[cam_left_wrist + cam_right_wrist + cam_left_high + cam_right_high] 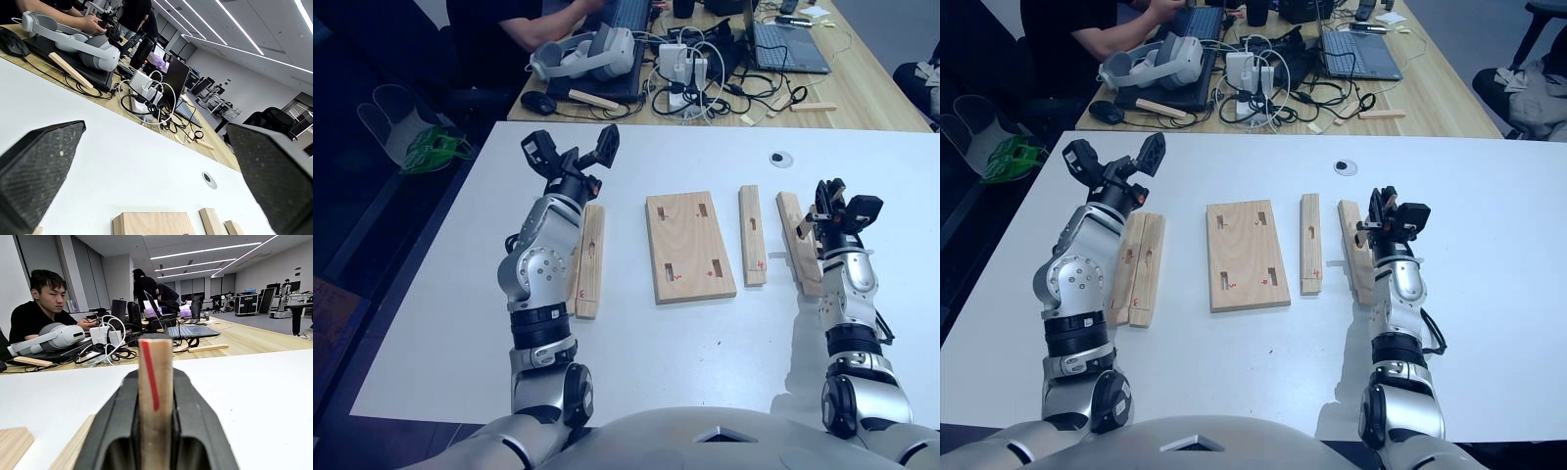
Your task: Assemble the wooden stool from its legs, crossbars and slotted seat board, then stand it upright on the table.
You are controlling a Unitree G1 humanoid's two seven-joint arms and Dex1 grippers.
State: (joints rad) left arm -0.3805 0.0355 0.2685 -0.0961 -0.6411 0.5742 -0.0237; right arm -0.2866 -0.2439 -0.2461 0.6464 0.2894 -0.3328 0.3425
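As right fingers point(115, 426) clamp crossbar point(155, 401), seat board point(690, 247) flat (slots point(668, 271) up).

Seat board point(689, 235) is pale wood, the crossbar point(161, 396) red-striped, the table point(705, 362) white

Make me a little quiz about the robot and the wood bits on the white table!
1. True or false: the left claw is open with nothing in it.
2. How many slots are cut in the seat board? A) two B) four C) six
3. What is the right claw shut on?

Key
1. True.
2. B.
3. A wooden piece with a red mark.
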